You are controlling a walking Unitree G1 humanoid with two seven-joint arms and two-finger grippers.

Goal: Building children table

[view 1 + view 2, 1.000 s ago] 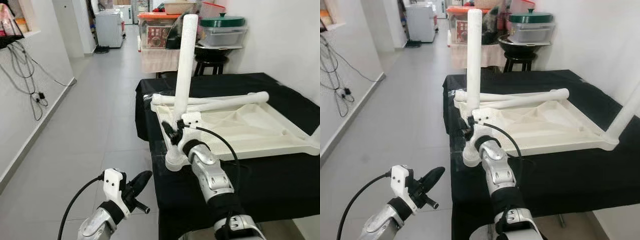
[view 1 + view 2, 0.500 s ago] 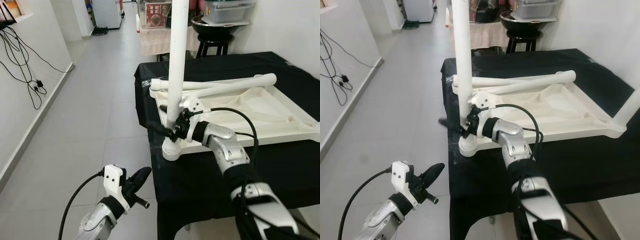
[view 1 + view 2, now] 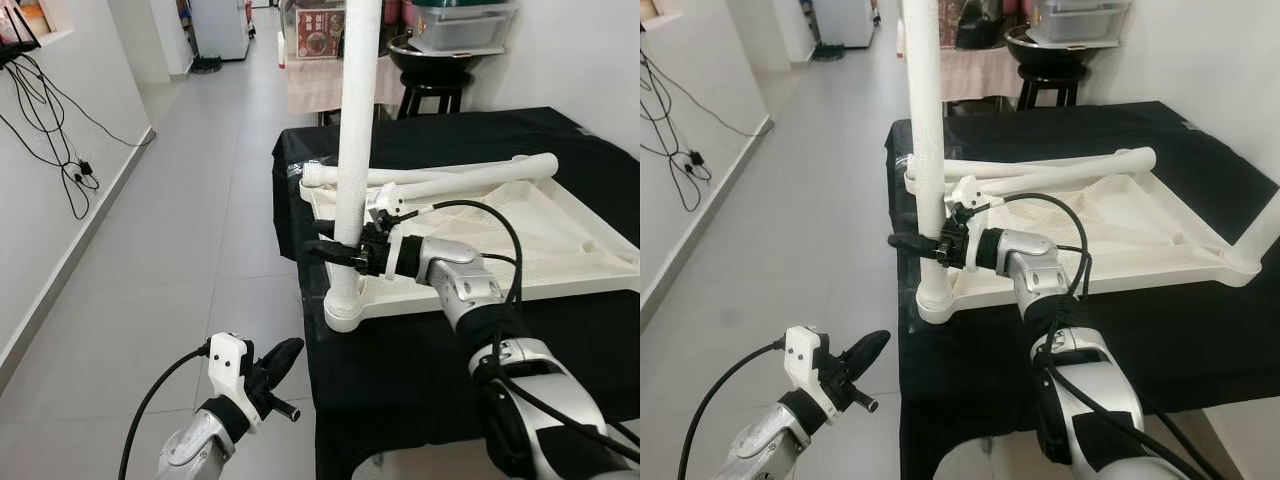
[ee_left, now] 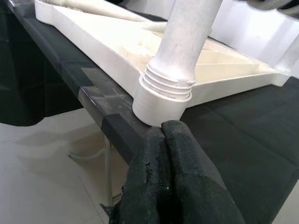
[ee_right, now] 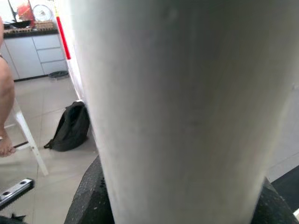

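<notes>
Nearest the camera, the left gripper (image 3: 283,358) hangs low over the grey tiled floor (image 3: 190,240), beside the black-draped table (image 3: 450,350) and not touching it; the wrist view shows its two black fingers (image 4: 170,186) pressed together with nothing between them.

Next, at the table's near left corner, the upright white leg (image 3: 355,150) stands in the corner socket (image 3: 343,308) of the upturned white table top (image 3: 560,255). The right gripper (image 3: 335,252) reaches across from the right and clasps this leg low on its shaft, a little above the socket, one black finger on either side of the tube (in the right wrist view the tube (image 5: 187,112) sits hard against the finger pads).

The table top lies upside down like a shallow tray, its raised rim facing up. Lying in it near the far edge are two loose white legs (image 3: 450,178), side by side and roughly parallel to that edge.

Beyond the table, a black stool (image 3: 425,95) carries a dark bowl, with a clear storage box (image 3: 460,25) stacked above, its contents hard to tell.
</notes>
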